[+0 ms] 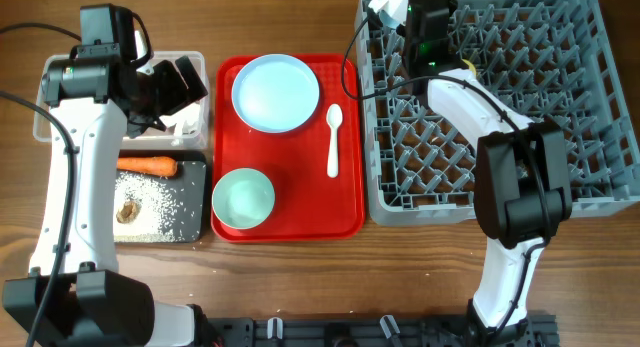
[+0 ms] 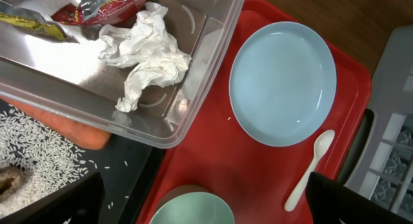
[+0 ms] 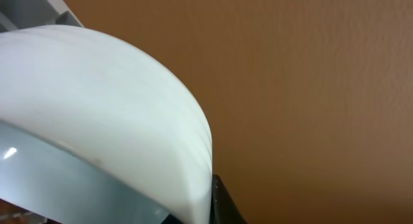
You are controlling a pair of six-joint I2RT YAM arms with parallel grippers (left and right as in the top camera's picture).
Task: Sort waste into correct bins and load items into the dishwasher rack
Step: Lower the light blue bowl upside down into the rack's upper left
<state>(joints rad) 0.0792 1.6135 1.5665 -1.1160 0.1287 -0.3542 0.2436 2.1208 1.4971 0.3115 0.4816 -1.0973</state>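
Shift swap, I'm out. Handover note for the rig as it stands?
Left tool: open, empty, above the clear tub edge.
Right tool: shut on a pale blue bowl at the dishwasher rack far-left corner, not yet released.
Done: tissue and red wrappers in tub; carrot, rice, brown lump in black tray.
Left: plate, second bowl, white spoon on the red tray go to rack. Yellow cup not in view.

Glossy red plastic tray point(image 1: 300, 182), clear smooth plastic tub point(image 2: 210, 72), crumpled white tissue point(image 2: 150, 61), matt wooden table point(image 1: 300, 287)
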